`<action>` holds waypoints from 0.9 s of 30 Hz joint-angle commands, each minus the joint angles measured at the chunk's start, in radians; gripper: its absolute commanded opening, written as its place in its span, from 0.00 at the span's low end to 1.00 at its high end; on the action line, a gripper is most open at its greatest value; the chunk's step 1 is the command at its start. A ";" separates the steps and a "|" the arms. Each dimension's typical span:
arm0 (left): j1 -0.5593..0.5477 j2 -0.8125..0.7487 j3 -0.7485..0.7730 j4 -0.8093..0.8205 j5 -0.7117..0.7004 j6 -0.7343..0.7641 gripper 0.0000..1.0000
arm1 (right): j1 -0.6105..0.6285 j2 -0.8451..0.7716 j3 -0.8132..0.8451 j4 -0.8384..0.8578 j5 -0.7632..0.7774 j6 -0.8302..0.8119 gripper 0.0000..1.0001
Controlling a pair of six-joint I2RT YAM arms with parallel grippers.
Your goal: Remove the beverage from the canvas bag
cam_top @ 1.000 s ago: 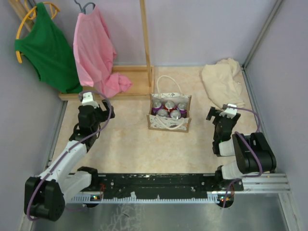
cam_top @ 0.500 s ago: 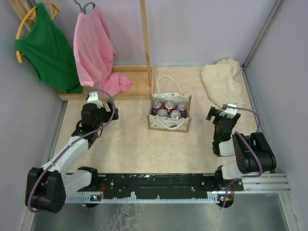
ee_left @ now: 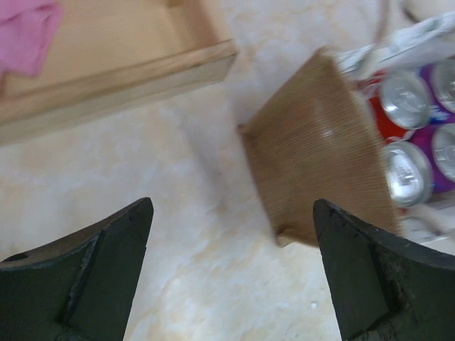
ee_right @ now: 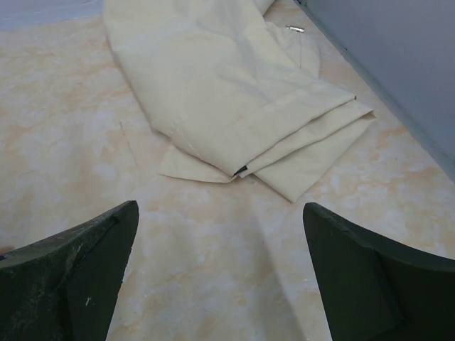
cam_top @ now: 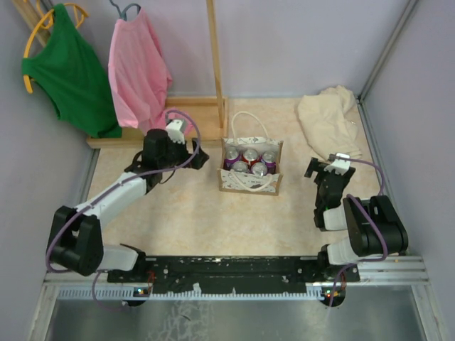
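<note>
Beside the canvas bag (cam_top: 229,187), left arm (cam_top: 121,190) newly arrived, jaws apart.

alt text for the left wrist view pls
The open left gripper hovers over a marbled tabletop, facing the woven brown end of the canvas bag at right. Red and purple cans with silver tops show inside it. A wooden frame and pink cloth fill the upper left.

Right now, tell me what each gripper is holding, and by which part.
Nothing is held. The left gripper is open beside the canvas bag; the right gripper is open near the cream cloth.
</note>
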 commanded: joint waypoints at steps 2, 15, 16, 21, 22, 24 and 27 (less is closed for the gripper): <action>-0.122 0.051 0.194 -0.085 0.063 0.083 0.99 | 0.009 0.002 0.014 0.043 0.019 -0.012 0.99; -0.238 0.160 0.492 -0.168 0.226 0.117 1.00 | 0.009 0.002 0.014 0.043 0.021 -0.012 0.99; -0.252 0.181 0.516 -0.188 0.224 0.134 1.00 | 0.008 0.002 0.014 0.043 0.020 -0.011 0.99; -0.327 0.300 0.650 -0.292 0.208 0.230 0.93 | 0.009 0.002 0.014 0.043 0.020 -0.011 0.99; -0.339 0.322 0.671 -0.305 0.206 0.257 0.90 | 0.009 0.003 0.014 0.043 0.020 -0.010 0.99; -0.358 0.371 0.706 -0.327 0.207 0.295 0.83 | 0.009 0.002 0.013 0.043 0.019 -0.012 0.99; -0.369 0.428 0.746 -0.359 0.223 0.343 0.64 | 0.009 0.002 0.014 0.043 0.020 -0.012 0.99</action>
